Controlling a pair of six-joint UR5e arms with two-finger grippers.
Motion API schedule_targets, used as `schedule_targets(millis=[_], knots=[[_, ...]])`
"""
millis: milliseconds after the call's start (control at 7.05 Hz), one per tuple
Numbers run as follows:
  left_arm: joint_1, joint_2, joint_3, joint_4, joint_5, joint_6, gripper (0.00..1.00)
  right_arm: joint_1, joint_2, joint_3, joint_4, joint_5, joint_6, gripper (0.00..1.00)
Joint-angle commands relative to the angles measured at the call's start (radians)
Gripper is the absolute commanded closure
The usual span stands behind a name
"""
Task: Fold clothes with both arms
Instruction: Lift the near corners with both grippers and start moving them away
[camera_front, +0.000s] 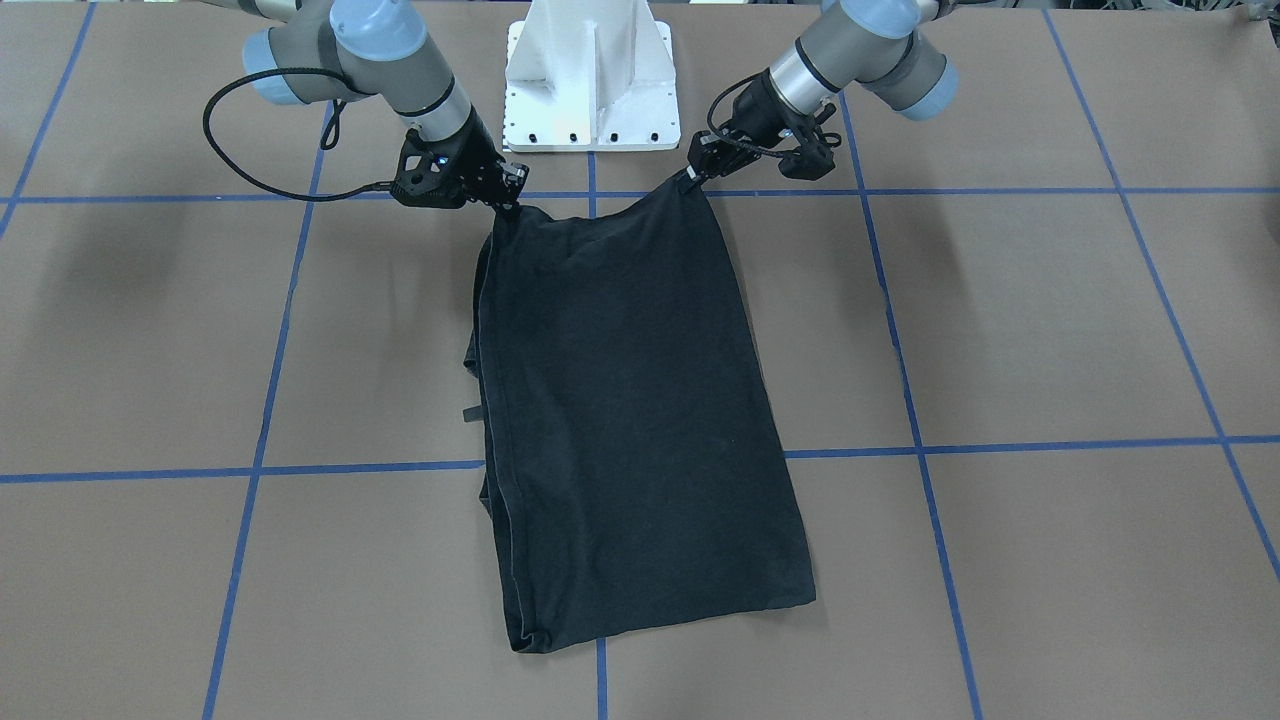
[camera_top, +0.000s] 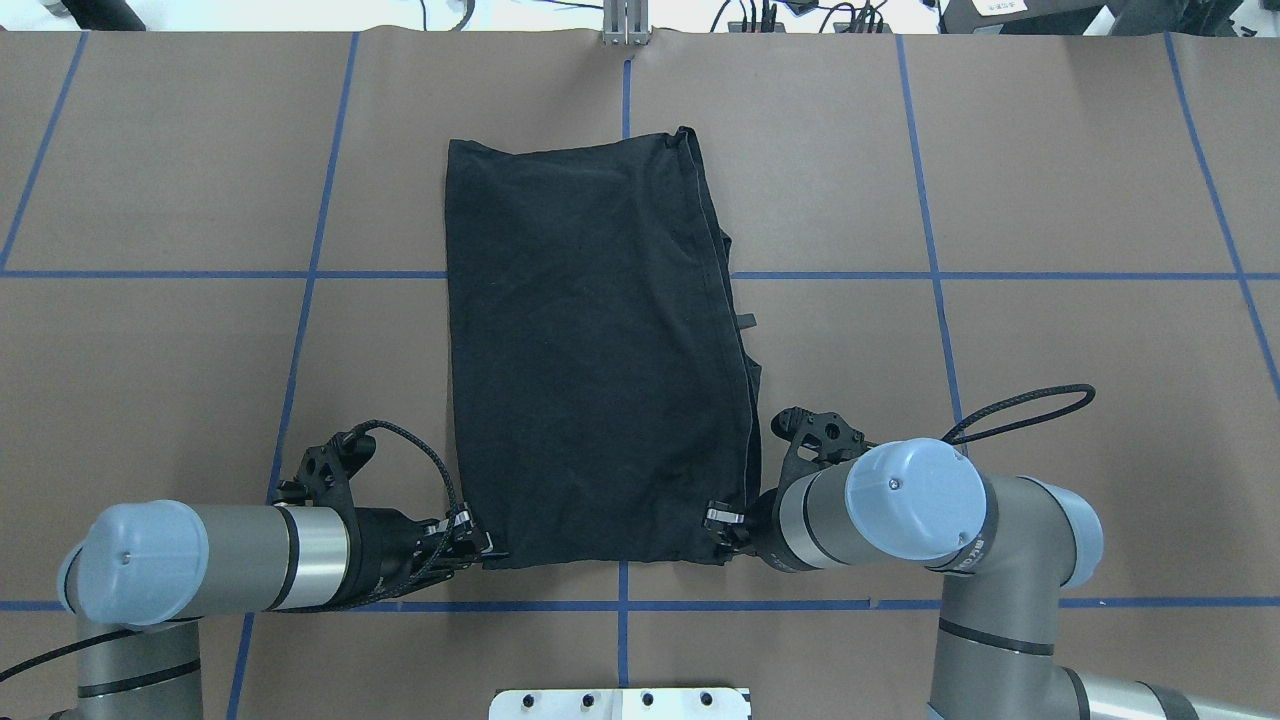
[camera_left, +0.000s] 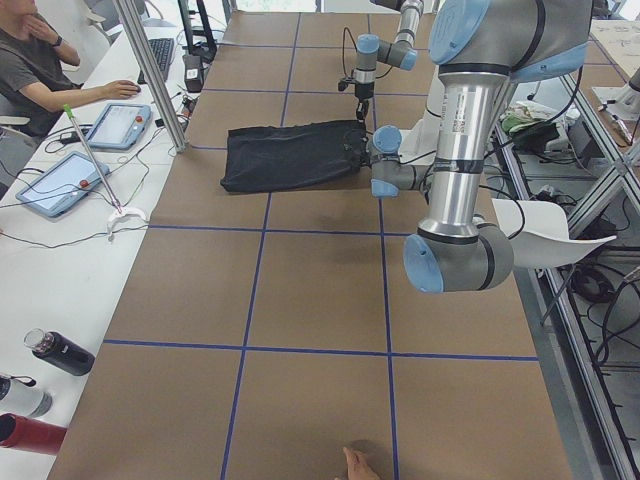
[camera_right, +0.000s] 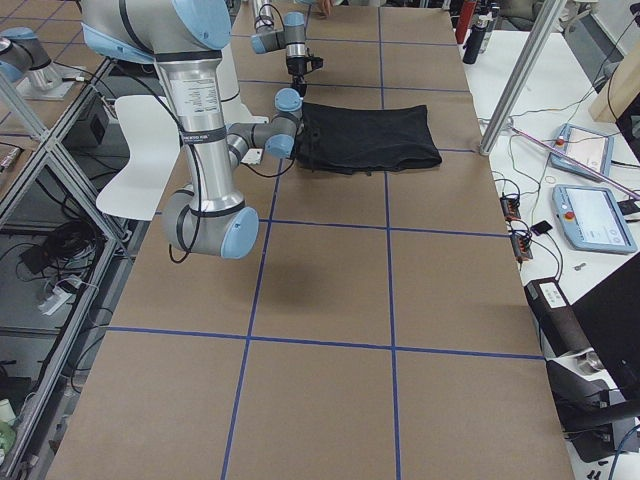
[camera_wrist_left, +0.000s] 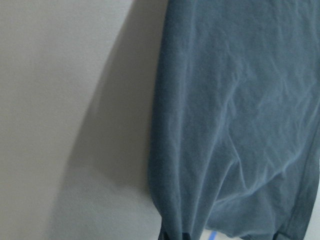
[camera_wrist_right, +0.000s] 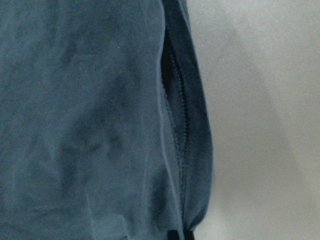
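1. The left arm (camera_top: 250, 560) is angling down steeply to the cloth from above. It's reaching in from the near left side toward the middle.
2. The left gripper (camera_top: 468, 545) is pinching the near left corner of the T-shirt (camera_top: 590, 350), with its jaws squeezed narrow on the fabric. In the left wrist view the cloth is running right down to the fingers at the bottom edge.
3. The T-shirt is lying as a long folded rectangle in the middle of the table, plain black side up. It's stretching from close to the robot's edge out toward the far edge and stopping short of it. The stacked layers are showing along its right side, with a little tab (camera_top: 748, 321) poking out there.
4. The right gripper (camera_top: 722, 522) is clamping the near right corner, its jaws closed down on the cloth too.
5. The right arm (camera_top: 905, 500) is bending in from the near right side, with its wrist angling inward to that corner.
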Motion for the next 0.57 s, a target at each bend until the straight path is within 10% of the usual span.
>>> schedule_targets(millis=[0,426], knots=[[-0.003,0.028,-0.029,0.0,-0.026,0.0,1.0,0.0,-0.077,0.108,0.002,0.062,0.0,1.0],[0.013,0.098,-0.095,-0.002,-0.038,0.0,1.0,0.0,-0.121,0.147,0.007,0.22,0.0,1.0]])
